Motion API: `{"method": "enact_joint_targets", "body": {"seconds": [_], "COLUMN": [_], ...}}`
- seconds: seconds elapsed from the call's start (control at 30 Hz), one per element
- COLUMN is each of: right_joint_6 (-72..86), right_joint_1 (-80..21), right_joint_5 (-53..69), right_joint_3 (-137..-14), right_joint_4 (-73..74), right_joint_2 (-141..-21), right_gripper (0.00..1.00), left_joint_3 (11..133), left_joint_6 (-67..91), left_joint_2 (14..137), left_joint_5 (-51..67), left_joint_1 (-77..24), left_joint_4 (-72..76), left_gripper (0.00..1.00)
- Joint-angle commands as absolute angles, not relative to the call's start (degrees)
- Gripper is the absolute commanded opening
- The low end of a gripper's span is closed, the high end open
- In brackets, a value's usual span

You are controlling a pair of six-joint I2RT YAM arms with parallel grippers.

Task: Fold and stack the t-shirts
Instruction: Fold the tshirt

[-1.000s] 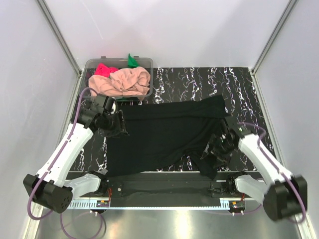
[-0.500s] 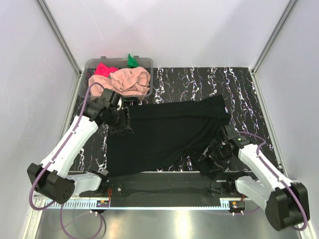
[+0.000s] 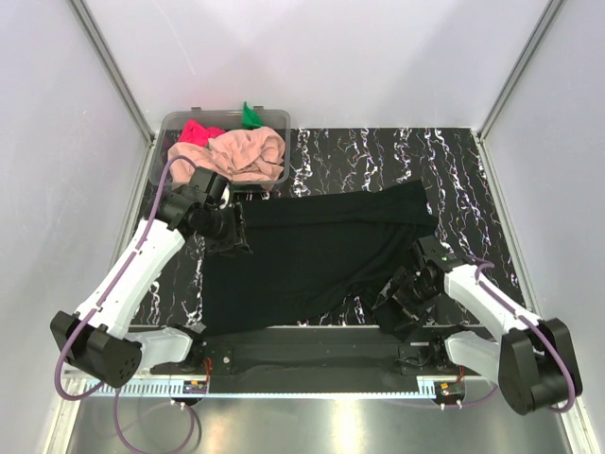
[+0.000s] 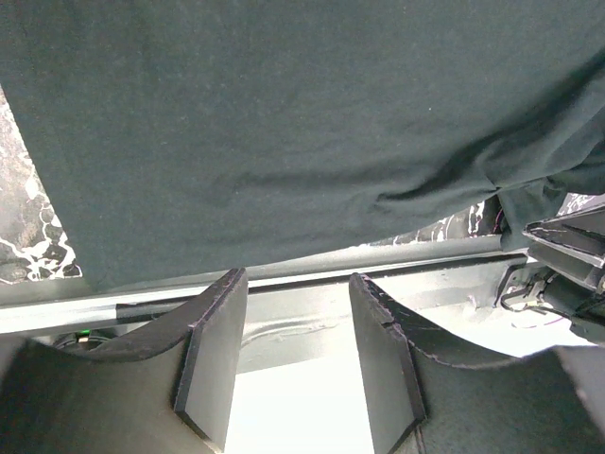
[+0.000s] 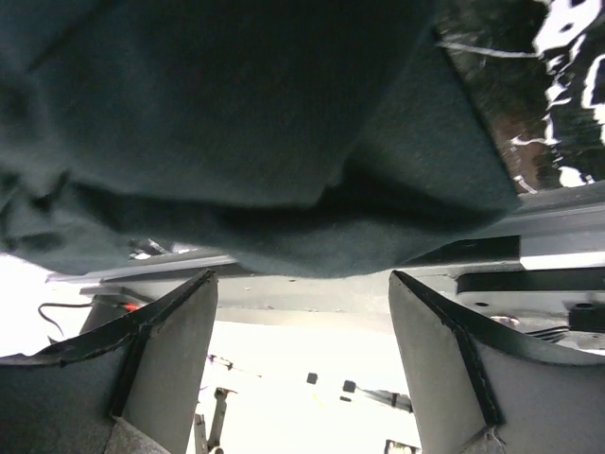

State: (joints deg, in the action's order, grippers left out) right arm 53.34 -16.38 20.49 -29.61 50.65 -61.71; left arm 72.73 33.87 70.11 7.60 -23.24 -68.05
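The large black t-shirt lies spread across the middle of the marble table, its right near part bunched up. My left gripper hovers at the shirt's far left corner. In the left wrist view it is open and nothing sits between its fingers, with black cloth beyond the tips. My right gripper is at the bunched near-right edge. It stands wide open and empty, with dark cloth just past its tips. The peach-pink t-shirt, the pink-red one and the green one are piled in the tub.
A clear plastic tub stands at the far left corner of the table. White walls with metal posts close in both sides. The arm bases and a black rail run along the near edge.
My left gripper moved only slightly over the shirt's far left corner, then held still. My right gripper slid left and nearer along the bunched edge, its jaws a little wider.
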Motion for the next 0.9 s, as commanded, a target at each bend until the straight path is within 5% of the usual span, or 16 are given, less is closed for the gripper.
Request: {"method": "enact_joint_targets", "body": {"seconds": [0.0,0.3,0.37,0.4,0.43,0.6,0.7,0.77,0.87], "right_joint_6": [51.59,52.12,51.68,51.59,51.68,52.56,52.82,52.74,52.91], "right_joint_1": [-16.96,-17.05,-17.05,-17.22,-17.23,-18.19,-19.94,-21.52,-23.72], "right_joint_5": [20.39,18.2,17.41,17.23,17.05,16.35,14.6,13.02,9.95], "right_joint_3": [-31.38,-32.52,-33.48,-33.75,-34.1,-34.89,-38.04,-40.33,-45.69], "right_joint_4": [51.24,50.89,51.06,51.5,51.5,52.38,55.35,57.82,63.79], "right_joint_2": [-64.68,-67.32,-67.32,-67.32,-67.41,-69.69,-69.7,-69.78,-68.65], "right_gripper": [0.8,0.38,0.37,0.2,0.15,0.07,0.06,0.32,0.37], "left_joint_3": [73.48,72.69,72.51,72.6,72.68,73.04,73.12,72.86,72.51], "left_joint_6": [33.05,32.7,32.52,32.43,32.43,32.08,31.99,31.99,31.99], "left_joint_2": [68.73,68.2,68.2,68.2,68.2,68.2,68.03,67.94,67.68], "left_joint_5": [6.77,5.98,5.98,5.89,5.8,5.54,5.54,5.45,5.45], "left_joint_1": [-23.47,-23.38,-23.38,-23.38,-23.38,-23.38,-23.38,-23.38,-23.47], "left_joint_4": [-68.2,-68.12,-68.12,-68.12,-68.12,-68.2,-68.2,-68.29,-68.29], "left_gripper": [0.51,0.51,0.51,0.52,0.51,0.51,0.51,0.51,0.51]}}
